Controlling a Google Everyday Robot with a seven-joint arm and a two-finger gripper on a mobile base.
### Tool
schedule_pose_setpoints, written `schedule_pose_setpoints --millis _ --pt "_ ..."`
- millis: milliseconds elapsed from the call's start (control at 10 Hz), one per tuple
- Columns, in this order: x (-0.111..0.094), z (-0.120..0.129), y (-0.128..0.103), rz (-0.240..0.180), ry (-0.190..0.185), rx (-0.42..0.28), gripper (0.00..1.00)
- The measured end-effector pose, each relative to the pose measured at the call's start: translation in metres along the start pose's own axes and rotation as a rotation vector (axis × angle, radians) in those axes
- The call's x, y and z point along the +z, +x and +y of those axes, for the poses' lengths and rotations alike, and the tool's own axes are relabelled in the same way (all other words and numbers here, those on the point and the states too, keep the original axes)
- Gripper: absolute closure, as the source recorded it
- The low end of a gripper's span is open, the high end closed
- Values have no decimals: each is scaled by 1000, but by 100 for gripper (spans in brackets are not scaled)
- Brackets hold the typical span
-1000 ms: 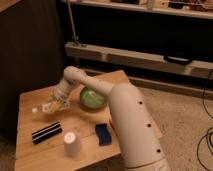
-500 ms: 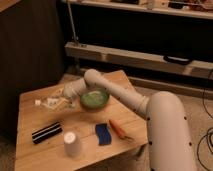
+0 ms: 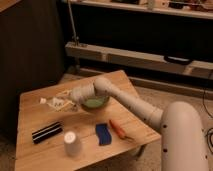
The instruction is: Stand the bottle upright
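I am holding my claw (image 3: 61, 101) closed on the bottle (image 3: 50, 103), well above the bench (image 3: 30, 114). The bottle is lying nearly flat, cap pointing away from my wrist, ready for turning upright. My fingers are hiding its base end, so the exact contact is staying unclear.

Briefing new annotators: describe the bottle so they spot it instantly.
Above the wooden table, look at the far-left area, left of the green bowl, where the gripper is shut on it. The bottle is roughly horizontal, white cap end pointing left. Unlike the white cup and black striped block nearer the front, it is slender, pale and translucent-looking.
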Motion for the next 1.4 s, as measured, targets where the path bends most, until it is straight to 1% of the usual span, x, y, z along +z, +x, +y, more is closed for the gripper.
schedule_pose_setpoints --millis 100,200,300,400,500,600,700,800,900,1000,1100,1200,1300,1400 --pt "-1 4 1 -19 7 8 100" --pt "-5 6 2 -28 15 14 100" --pt "-7 9 2 -20 14 20 100" --pt "-7 12 4 18 0 33 100" --pt "-9 16 4 97 -19 47 100" --pt "-15 21 7 167 -27 65 100" --pt "-26 26 13 192 -23 86 100" --pt "-37 31 22 209 -14 113 100" --pt "-40 33 28 240 -12 127 100" --pt "-46 34 34 297 -3 146 100" --pt "-54 34 50 363 9 177 100" --pt "-61 32 59 439 20 196 100" --pt "-65 30 65 532 14 212 100" --pt "-71 27 71 601 16 229 100"
